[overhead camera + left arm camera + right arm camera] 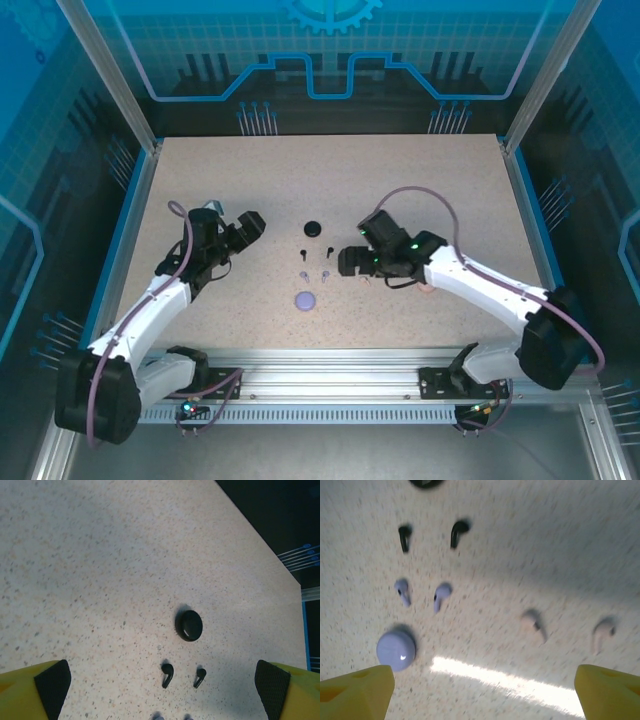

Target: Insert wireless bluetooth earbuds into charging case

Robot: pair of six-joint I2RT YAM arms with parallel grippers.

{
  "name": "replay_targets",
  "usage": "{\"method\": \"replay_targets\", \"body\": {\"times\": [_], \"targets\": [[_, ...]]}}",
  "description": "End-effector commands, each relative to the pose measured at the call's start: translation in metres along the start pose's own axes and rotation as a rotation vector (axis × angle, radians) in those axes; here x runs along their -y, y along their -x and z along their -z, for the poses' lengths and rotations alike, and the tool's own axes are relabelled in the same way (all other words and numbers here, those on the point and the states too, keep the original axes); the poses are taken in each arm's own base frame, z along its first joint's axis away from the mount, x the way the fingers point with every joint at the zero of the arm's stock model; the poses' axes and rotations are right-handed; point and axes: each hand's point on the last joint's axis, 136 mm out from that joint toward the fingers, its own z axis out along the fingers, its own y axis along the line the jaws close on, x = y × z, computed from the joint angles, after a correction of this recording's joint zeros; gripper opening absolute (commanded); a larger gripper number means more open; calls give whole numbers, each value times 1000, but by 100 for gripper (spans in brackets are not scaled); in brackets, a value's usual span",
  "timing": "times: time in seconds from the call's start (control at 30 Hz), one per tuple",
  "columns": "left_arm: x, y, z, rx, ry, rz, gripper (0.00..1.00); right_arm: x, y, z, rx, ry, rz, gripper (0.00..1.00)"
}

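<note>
Speckled tabletop (545, 530) bears earbuds (441, 592) ahead of spread right fingers (355, 692)

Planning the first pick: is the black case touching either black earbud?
Apart. The left wrist view shows bare table between the black case and the black earbuds, both of them.

Loose in pairs lie black earbuds (459, 531), lilac earbuds (441, 594) and pink earbuds (534, 624), near the lilac case (396, 650).

- We find the far half of the table (430, 175) bare and open for passage.
- Mid-table, the black case (312, 229), lilac case (305, 299) and scattered earbuds (442, 592) block our way.
</note>
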Motion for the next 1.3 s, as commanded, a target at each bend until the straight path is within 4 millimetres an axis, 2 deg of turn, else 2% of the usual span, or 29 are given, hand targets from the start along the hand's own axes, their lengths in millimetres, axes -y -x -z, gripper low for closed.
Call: {"method": "replay_targets", "body": {"times": [0.0,0.17,0.27,0.53,0.67,0.87,1.27], "targets": [[2,0,1,-19,26,67,99,-13,-17,-3,-53,-78,-77,94],[-4,8,-6,-10,76,91,99,-49,-32,-22,-122,-122,-34,94],[-16,12,-8,-7,134,183,99,-67,-41,-32,-158,-156,-15,94],[-50,17,-2,-32,234,350,99,-94,-61,-66,-246,-187,-17,93],[-67,18,-1,-42,247,421,99,-103,-71,-80,-285,-201,-3,91],[-77,11,-6,-98,234,458,99,-107,-74,-93,-286,-256,-7,83],[-75,10,-11,-120,212,439,99,-100,-69,-111,-282,-309,-6,73]]}}
